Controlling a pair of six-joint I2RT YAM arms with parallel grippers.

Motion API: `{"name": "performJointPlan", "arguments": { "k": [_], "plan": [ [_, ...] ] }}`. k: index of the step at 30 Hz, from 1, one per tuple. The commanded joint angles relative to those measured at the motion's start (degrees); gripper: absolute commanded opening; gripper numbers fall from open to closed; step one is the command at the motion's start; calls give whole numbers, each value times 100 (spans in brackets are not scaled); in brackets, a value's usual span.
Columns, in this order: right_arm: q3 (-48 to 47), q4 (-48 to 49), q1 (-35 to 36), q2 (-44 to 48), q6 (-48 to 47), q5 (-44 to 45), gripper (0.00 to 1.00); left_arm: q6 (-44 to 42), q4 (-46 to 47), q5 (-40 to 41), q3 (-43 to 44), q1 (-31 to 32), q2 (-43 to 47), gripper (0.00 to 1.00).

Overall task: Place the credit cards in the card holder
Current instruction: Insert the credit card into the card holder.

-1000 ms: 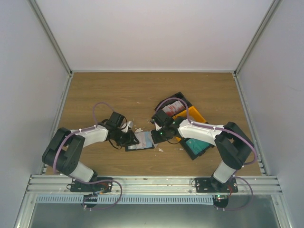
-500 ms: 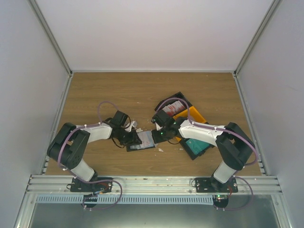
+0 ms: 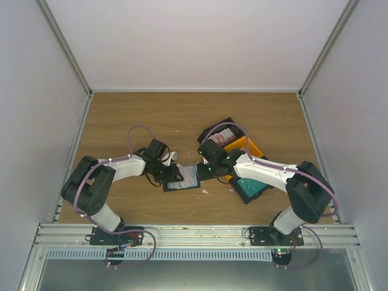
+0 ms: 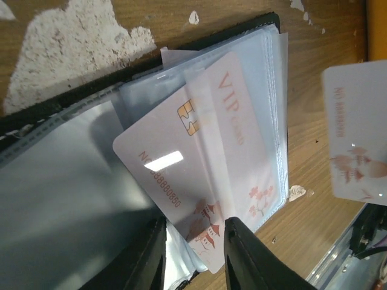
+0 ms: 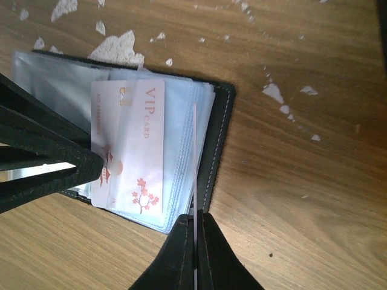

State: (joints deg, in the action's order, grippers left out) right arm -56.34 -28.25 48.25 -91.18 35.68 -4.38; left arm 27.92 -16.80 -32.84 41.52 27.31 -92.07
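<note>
The card holder (image 3: 180, 182) lies open on the wooden table between my grippers; it also shows in the left wrist view (image 4: 72, 181) and the right wrist view (image 5: 221, 133). A white and pink VIP card (image 4: 199, 157) sits partly inside one of its clear pockets, one corner sticking out. My left gripper (image 4: 195, 228) is open, its fingers either side of that corner. My right gripper (image 5: 195, 215) is shut on another white and pink card (image 5: 195, 157), held on edge above the holder's right side. This card also shows in the left wrist view (image 4: 357, 145).
A black and orange tray pair (image 3: 245, 147) stands right of the holder, with cards in the far black tray (image 3: 223, 137) and a teal card (image 3: 248, 183) in the near one. White torn scraps (image 5: 118, 45) lie on the wood beside the holder.
My left arm has swung its gripper right, further over the holder. My right gripper has shifted slightly with its card. The holder has slid a little to the right.
</note>
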Motion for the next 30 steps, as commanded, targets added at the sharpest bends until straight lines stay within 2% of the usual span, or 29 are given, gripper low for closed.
{"name": "performJointPlan", "arguments": {
  "k": [1,12,30],
  "plan": [
    [141,-62,11,244,105,429,1,-77,-36,389,100,37,154,35],
    [107,-171,9,-234,72,242,1,-179,-66,442,383,109,-230,41],
    [-105,102,11,-439,-278,-197,1,-587,-135,554,913,608,-620,37]
  ]
}}
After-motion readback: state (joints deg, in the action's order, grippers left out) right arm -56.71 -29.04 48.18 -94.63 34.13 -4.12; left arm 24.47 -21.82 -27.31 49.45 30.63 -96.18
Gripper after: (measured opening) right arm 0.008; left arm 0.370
